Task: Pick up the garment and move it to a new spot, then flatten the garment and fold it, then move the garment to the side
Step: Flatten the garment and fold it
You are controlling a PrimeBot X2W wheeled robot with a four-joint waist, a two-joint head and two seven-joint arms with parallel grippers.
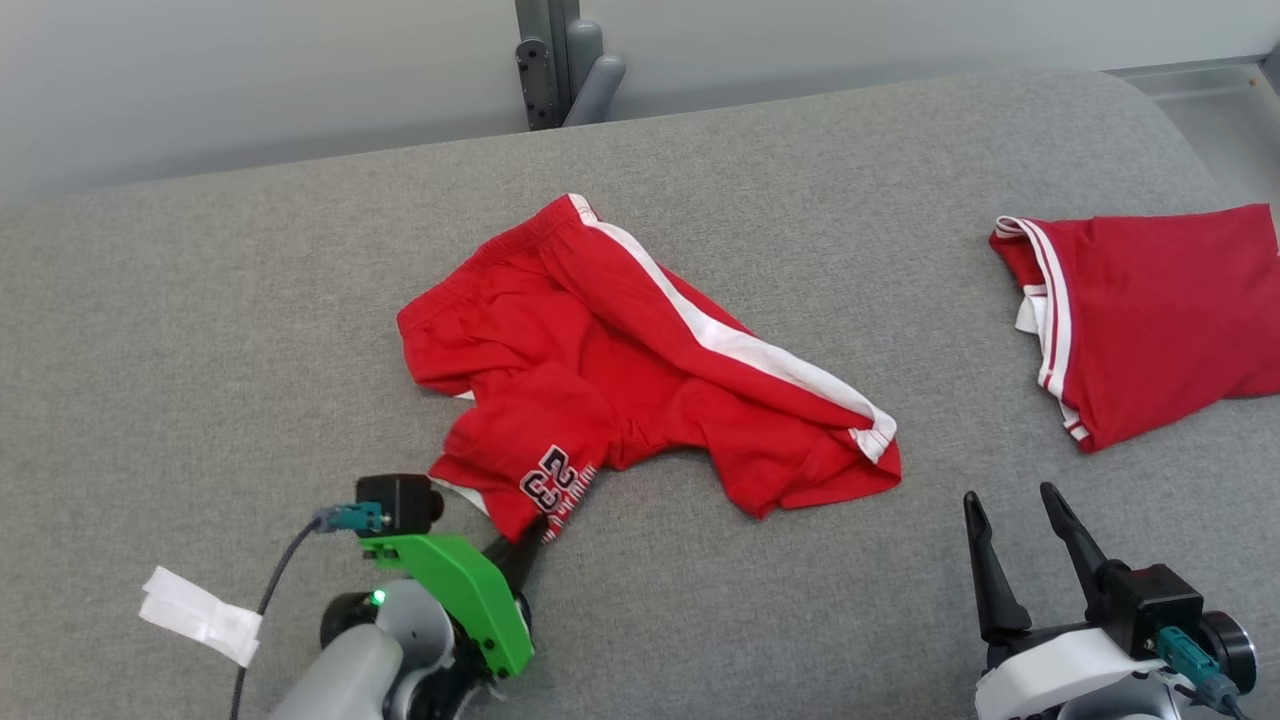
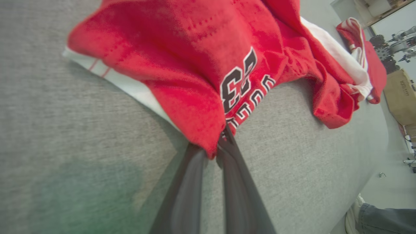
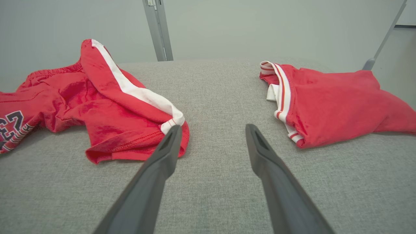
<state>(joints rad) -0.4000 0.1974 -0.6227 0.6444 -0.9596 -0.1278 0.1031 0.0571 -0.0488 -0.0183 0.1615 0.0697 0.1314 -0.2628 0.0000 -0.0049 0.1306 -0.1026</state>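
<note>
1. Closest in, lower left: the left fingers [image 1: 518, 557] are clenched on a hem corner of the red shorts [image 1: 620, 370], soft jersey cloth with a white side stripe. They pinch right beside the black-and-white 23 print [image 1: 548, 478]. The left wrist view backs it up, with those fingers [image 2: 234, 169] nipping a fold of red cloth.
2. Lower right: the right fingers [image 1: 985, 560] are spread wide and grasp nothing. They hover over the grey woven fabric surface [image 1: 200, 330], near the striped leg end of the shorts but not touching it.
3. Beside the left arm, a white strip of tape [image 1: 200, 615] is stuck to the arm's cable, apart from the cloth.
4. Mid-surface: the shorts lie crumpled, legs bunched, waistband toward the far edge. By my read they rest on the surface, not lifted yet.
5. Farther right: a 2nd red garment with white-and-red striped trim [image 1: 1150, 310] lies well apart from the shorts.
6. Far edge: a grey metal post [image 1: 560, 60] stands behind the surface.
7. Progress call: only the opening grab is made. Lifting, moving to a new spot, flattening, folding and shifting aside all remain.
</note>
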